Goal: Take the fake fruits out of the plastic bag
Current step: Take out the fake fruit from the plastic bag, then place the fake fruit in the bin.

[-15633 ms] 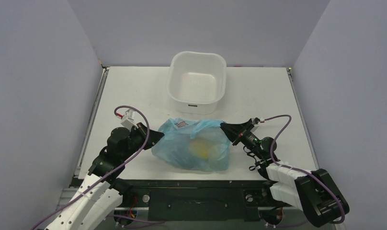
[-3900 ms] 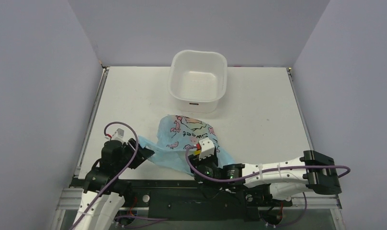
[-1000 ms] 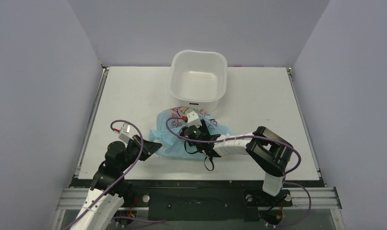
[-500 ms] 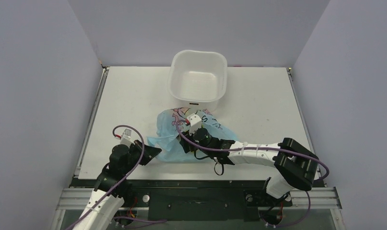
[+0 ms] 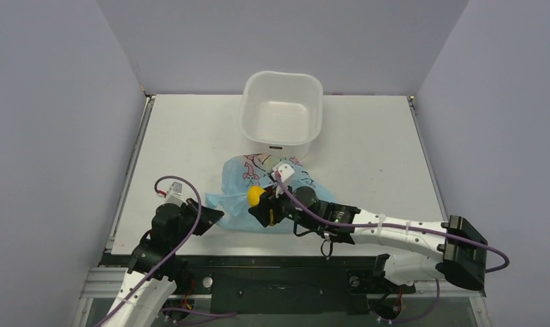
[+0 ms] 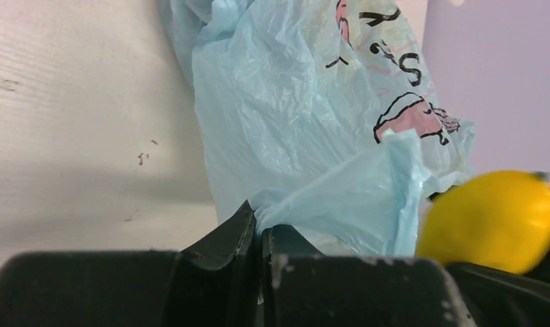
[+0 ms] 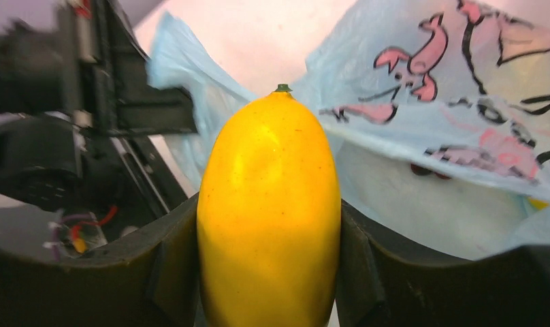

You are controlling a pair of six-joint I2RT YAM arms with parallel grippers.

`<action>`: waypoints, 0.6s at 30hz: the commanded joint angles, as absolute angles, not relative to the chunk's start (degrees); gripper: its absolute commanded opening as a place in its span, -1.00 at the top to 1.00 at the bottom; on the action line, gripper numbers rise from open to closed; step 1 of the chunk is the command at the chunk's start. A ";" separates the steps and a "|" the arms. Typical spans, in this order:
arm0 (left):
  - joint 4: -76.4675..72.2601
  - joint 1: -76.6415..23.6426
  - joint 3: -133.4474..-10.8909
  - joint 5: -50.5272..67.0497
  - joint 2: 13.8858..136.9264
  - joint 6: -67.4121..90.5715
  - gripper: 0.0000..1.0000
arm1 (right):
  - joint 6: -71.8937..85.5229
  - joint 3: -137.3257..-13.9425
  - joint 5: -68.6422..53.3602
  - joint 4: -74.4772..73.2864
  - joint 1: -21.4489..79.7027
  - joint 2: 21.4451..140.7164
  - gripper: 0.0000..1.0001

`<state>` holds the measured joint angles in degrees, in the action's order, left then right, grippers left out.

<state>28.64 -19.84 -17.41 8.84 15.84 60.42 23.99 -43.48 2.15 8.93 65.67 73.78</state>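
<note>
The right gripper is now clamping the lemon by its sides, the fruit sitting bare of film with its stem end pointing away from the wrist. Half a second ago no fruit was showing from above. Since then the right arm has swung, and its elbow is now lying out toward 4 o'clock near the table's front edge. In the right wrist view the lemon is filling the gap between the two black fingers.

From above, the lemon is hovering over the middle of the bag. The left gripper is still pinching the bag's 8 o'clock corner, its jaws pressed together on a fold of blue film. The lemon is showing at 3 o'clock in that view.

The bag is lying crumpled on the white table, printed side up. The tub is standing just beyond it at 12 o'clock. Lilac walls are closing the table in on three sides. The left arm is reaching in from 7 o'clock, its wrist held low over the table.
</note>
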 commanded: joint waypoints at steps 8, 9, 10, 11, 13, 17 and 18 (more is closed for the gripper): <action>32.34 -20.04 -16.78 8.94 14.27 56.84 1.00 | 32.64 -50.61 5.60 3.40 57.06 61.89 1.00; 32.21 -20.04 -16.65 9.11 14.17 57.01 1.00 | 32.67 -51.32 6.76 3.02 55.95 62.05 1.00; 32.00 -20.04 -16.68 9.17 13.98 57.11 1.00 | 32.18 -53.22 7.64 1.20 53.72 62.36 1.00; 31.95 -20.04 -16.80 9.24 13.98 57.21 1.00 | 31.91 -54.34 9.78 -0.28 52.74 63.49 1.00; 31.71 -20.04 -17.17 9.46 14.19 57.11 1.00 | 30.75 -59.07 12.40 -3.92 49.66 65.75 1.00; 31.64 -20.04 -18.28 9.62 15.63 56.06 1.00 | 29.07 -64.41 13.04 -4.84 43.46 71.05 1.00; 31.53 -20.04 -18.46 9.73 16.39 55.93 1.00 | 28.91 -65.47 12.89 -4.77 41.52 73.53 1.00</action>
